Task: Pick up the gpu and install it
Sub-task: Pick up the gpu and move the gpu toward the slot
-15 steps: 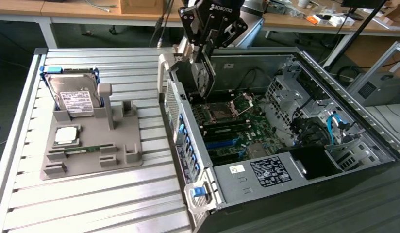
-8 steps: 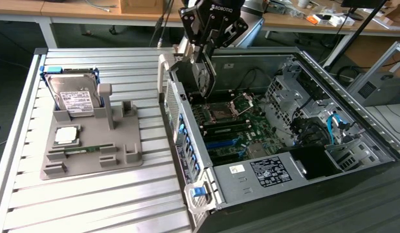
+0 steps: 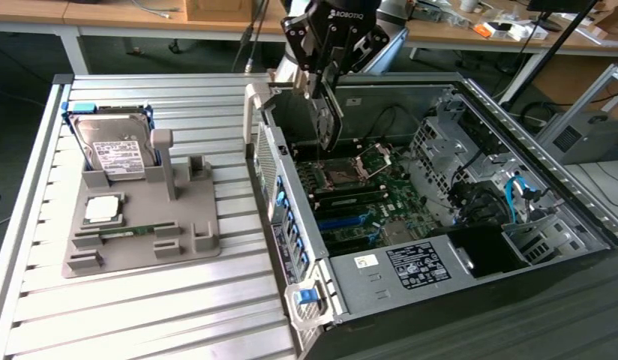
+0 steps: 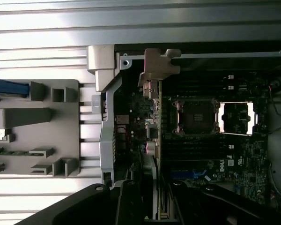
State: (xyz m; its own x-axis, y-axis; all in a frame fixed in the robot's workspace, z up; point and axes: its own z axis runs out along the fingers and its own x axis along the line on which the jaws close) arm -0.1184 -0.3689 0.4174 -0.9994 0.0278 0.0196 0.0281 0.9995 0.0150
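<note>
Here, hand (image 3: 326, 88) clamped on gpu (image 3: 329, 124); thin dark board, silvery bracket (image 4: 158, 63); above case (image 3: 549, 172).

I see a ribbed aluminium table (image 3: 139, 315). A grey parts holder (image 3: 129, 262) sits flat on it toward the exterior view's left. Just to its right, an open PC case (image 3: 272, 161) lies on its side.

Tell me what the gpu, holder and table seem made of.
The gpu: matte dark circuit board with a bare silvery metal bracket. The holder: probably plastic, uniform matte gray, blocky moulded shapes. The table: likely aluminium, ribbed silvery slats with a soft sheen.
</note>
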